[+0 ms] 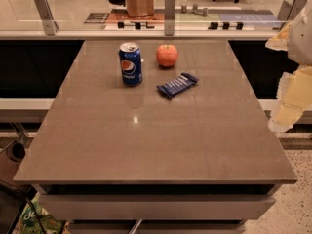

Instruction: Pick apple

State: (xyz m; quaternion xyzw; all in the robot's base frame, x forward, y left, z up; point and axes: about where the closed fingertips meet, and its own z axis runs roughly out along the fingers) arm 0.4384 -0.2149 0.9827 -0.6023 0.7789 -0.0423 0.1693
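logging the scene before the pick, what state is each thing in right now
apple: resting on the table, stem dimple up, not held
soda can: standing upright, left of the apple, apart from it
snack bar: lying flat, at a slant, in front of the apple
gripper: at the right edge of view, beside the table, touching none of them

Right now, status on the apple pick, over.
Hand at right edge, apart from apple. Apple on table's far end, untouched. Soda can to its left, blue bar in front, both apart.
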